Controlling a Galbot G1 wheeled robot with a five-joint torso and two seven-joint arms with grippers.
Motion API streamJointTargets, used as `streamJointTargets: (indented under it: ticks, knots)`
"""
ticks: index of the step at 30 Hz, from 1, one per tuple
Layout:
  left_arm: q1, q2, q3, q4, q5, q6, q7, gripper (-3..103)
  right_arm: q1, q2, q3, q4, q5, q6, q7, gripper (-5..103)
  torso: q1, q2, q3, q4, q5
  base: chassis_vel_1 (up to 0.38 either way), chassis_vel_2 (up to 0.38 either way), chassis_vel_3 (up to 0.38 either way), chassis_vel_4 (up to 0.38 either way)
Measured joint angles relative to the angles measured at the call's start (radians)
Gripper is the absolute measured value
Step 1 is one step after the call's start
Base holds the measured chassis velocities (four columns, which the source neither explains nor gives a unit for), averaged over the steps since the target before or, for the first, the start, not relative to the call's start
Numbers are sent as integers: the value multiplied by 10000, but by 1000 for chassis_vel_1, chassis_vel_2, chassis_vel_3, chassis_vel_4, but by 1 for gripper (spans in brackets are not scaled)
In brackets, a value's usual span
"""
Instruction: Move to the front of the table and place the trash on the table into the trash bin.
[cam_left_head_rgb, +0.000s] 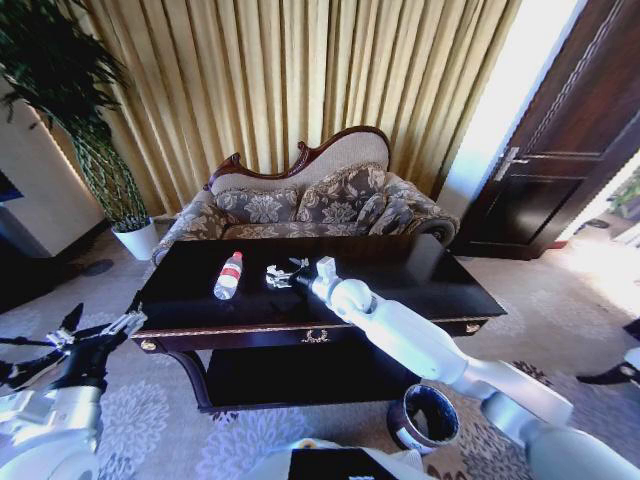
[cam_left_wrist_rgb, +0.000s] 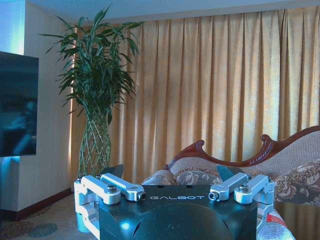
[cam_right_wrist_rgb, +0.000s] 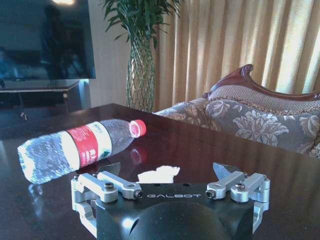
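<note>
right gripper (cam_right_wrist_rgb: 167, 176) reaching for a paper wad (cam_right_wrist_rgb: 158, 173) on the table (cam_left_head_rgb: 420, 275)

its jaws stand wide, either side of the white wad, with the bottle (cam_right_wrist_rgb: 75, 148) lying on its side just beside. judged from here, a good grasp means settling low and centred so the jaws close on paper alone and don't nudge the bottle. the trash bin (cam_left_head_rgb: 424, 418) waits on the floor at the table's front right. the left gripper (cam_left_head_rgb: 100, 335) hangs idle off the table's left end, jaws open.
</note>
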Motion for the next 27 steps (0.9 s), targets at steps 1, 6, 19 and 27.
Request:
streamJointTargets:
  ticks: [1, 6, 19, 27]
  knots:
    - [-2, -1, 0, 0, -2, -1, 2, 100, 29, 40, -38, -120, -22, 0, 0, 100, 0, 0, 0, 0, 0, 0, 0, 0, 0]
    - [-29, -6, 0, 0, -14, -6, 2, 100, 71, 110, -166, -421, -97, 0, 1, 100, 0, 0, 0, -1, 1, 0, 0, 0, 0]
    - [-211, -31, 48, 0, -186, 58, 3, 100, 163, 140, -455, -742, -139, 0, 370, 91, 0, 0, 0, -1, 1, 0, 0, 0, 0]
    - [-233, -33, 70, 0, -203, 78, 3, 100, 163, 189, -457, -751, -151, 0, 496, 65, 0, 0, 0, -1, 1, 0, 0, 0, 0]
